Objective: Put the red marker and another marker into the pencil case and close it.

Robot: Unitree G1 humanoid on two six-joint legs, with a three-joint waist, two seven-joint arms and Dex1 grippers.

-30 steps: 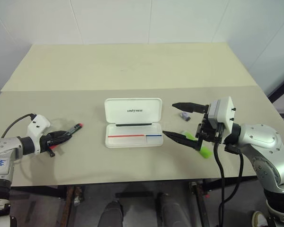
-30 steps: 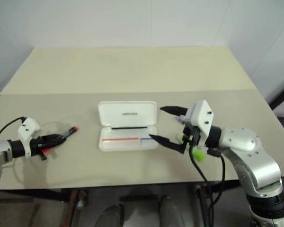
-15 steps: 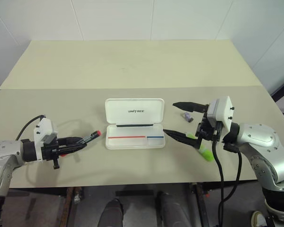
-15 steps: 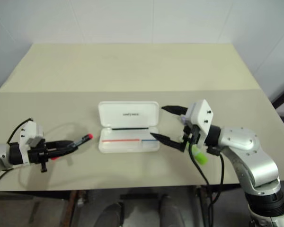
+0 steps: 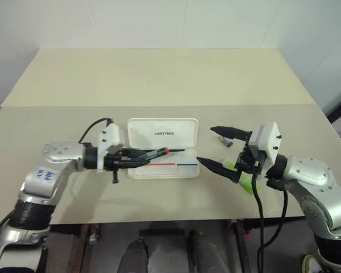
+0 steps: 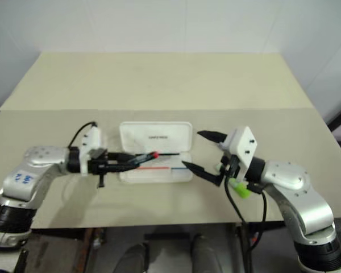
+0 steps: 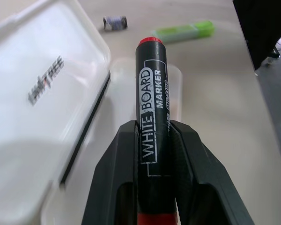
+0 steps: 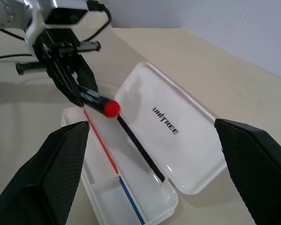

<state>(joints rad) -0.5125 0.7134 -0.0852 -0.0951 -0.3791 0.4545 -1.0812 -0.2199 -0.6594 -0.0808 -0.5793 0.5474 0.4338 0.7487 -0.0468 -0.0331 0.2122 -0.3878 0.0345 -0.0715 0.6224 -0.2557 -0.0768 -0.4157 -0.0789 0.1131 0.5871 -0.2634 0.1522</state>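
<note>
Tabletop (image 5: 159,79) carries the open case (image 5: 161,164), lid back, tray towards the robot. Left hand (image 5: 137,157) grips the red marker (image 5: 153,153), hovering over the tray's left part, marker's long axis along the tray, red tip towards the right. Right hand (image 5: 220,148) spread wide, empty, just right of the case. Green marker (image 5: 243,177) lies on the tabletop under the right hand, nearer that arm. Left arm reaches level, slightly downward. Next, I judge: lower, release.
</note>
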